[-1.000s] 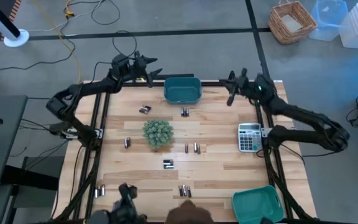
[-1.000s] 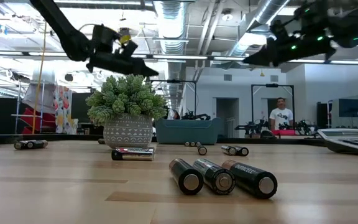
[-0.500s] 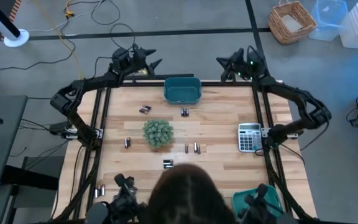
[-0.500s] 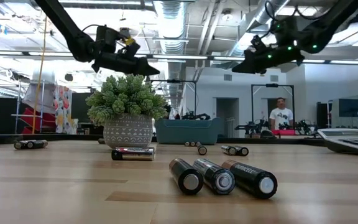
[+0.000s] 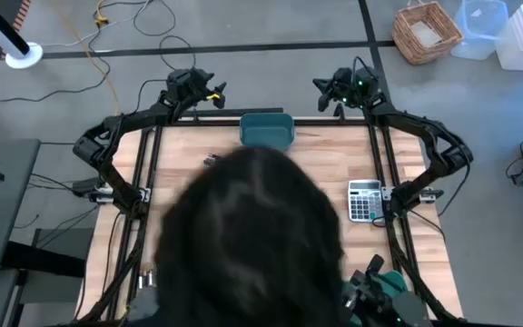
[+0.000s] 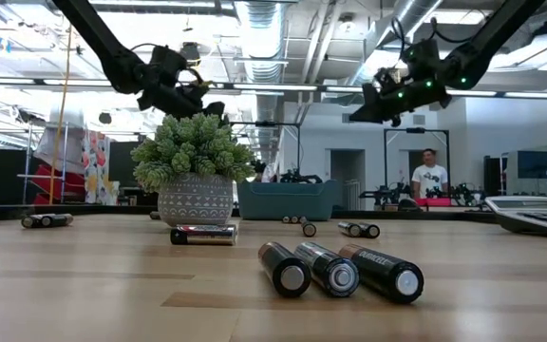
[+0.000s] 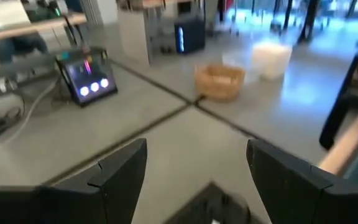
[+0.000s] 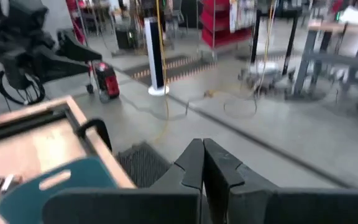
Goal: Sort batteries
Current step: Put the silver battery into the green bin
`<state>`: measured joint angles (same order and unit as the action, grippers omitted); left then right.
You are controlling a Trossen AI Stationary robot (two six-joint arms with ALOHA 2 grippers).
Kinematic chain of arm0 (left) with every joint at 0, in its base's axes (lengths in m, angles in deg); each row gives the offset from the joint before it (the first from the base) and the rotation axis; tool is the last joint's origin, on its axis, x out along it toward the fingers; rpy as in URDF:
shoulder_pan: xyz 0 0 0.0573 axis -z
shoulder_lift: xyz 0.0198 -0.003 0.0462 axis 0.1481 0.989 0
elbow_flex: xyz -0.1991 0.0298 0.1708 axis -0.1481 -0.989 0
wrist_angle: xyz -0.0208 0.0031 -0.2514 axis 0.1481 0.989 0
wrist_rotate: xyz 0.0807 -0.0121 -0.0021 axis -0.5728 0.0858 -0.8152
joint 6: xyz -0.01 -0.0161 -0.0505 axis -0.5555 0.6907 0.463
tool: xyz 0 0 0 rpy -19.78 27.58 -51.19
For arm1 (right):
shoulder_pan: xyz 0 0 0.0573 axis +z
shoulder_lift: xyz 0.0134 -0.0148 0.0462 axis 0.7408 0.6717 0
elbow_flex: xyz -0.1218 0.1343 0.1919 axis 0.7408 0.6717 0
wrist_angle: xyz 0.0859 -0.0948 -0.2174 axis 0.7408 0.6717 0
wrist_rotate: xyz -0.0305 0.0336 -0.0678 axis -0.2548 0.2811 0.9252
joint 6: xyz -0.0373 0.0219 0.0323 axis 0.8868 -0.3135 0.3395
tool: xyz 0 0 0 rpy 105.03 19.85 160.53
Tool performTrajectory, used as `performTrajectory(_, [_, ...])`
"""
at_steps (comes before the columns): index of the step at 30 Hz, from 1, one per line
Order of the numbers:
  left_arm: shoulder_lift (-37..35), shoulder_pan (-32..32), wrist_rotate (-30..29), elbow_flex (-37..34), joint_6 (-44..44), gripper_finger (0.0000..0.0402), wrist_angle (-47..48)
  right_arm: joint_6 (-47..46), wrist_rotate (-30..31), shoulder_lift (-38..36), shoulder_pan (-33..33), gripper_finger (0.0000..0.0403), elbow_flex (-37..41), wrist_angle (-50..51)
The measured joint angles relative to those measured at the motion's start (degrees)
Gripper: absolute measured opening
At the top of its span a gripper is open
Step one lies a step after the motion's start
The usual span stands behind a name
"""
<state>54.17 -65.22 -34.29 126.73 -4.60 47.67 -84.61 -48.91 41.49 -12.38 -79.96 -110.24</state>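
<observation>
Three batteries (image 6: 340, 271) lie side by side on the wooden table (image 6: 84, 285) closest to the low camera, their ends facing it, and none is held by either arm. More cells are scattered farther back: a pair just in front of the plant pot (image 6: 196, 200), a pair off near the table's left edge in the low view, and a few small ones in front of the teal bin (image 6: 288, 200) at the far edge. From above, a person's dark-haired head (image 5: 248, 241) covers most of the table, so the batteries there are hidden; only the teal bin's far part, the calculator (image 5: 363, 200) and a second teal bin (image 5: 398, 286) at the near right corner show around it. Both arms are raised above the far edge of the table. The left gripper (image 5: 214, 91) hangs beside the far bin with its fingers (image 7: 120, 171) spread wide and nothing between them. The right gripper (image 5: 320, 86) hangs on the bin's other side, its fingers (image 8: 191, 165) pressed together and empty.
</observation>
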Motion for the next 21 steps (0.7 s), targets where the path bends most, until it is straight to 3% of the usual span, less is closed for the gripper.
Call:
performTrajectory(7, [-1.2, 0.0, -4.4, 0.0, 3.4, 0.027, 5.5, -11.8, 0.0, 2.7, 0.2, 0.0027, 0.0, 2.2])
performTrajectory(11, [-1.1, -0.2, -4.6, 0.0, 2.2, 0.027, 4.7, -12.9, 0.0, 3.9, 0.2, 0.0027, 0.0, 1.6])
performTrajectory(17, [-1.1, 0.9, -12.7, -0.1, 4.1, 0.027, 5.3, -17.9, -0.1, 4.9, -0.3, 0.0027, -0.2, -1.6])
performTrajectory(21, [-1.1, 0.9, -13.1, 0.0, 5.4, 0.027, 1.9, -20.3, -0.2, 4.9, -1.1, 0.0027, -1.9, -1.7])
